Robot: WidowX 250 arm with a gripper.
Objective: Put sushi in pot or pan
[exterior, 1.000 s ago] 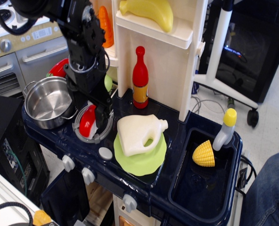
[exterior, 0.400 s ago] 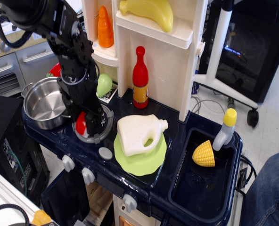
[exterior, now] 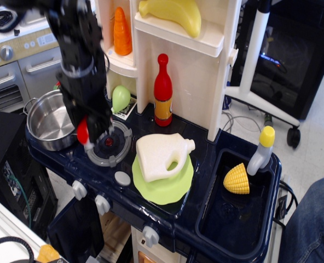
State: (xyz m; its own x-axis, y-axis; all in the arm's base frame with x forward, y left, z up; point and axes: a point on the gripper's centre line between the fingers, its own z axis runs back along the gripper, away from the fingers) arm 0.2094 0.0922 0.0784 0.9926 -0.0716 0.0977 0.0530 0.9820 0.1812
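The sushi (exterior: 83, 133) is a small toy with a glossy red top and a white base. My gripper (exterior: 91, 133) is shut on it and holds it lifted at the left edge of the grey burner ring (exterior: 108, 146), close to the pot's right rim. The pot (exterior: 48, 121) is a shiny steel pot with loop handles, standing at the left end of the dark blue toy stove. Its inside shows nothing in it. My black arm hides part of the pot's right side.
A white jug (exterior: 162, 155) lies on a green plate (exterior: 165, 183) right of the burner. A red bottle (exterior: 162, 91), a green pear-like toy (exterior: 120, 98) and the shelf unit (exterior: 195, 66) stand behind. Toy corn (exterior: 237, 179) lies in the sink (exterior: 233, 219).
The sushi lay on the burner ring under my gripper. It is now gripped, lifted off the ring and carried left toward the pot. The arm has swung left.
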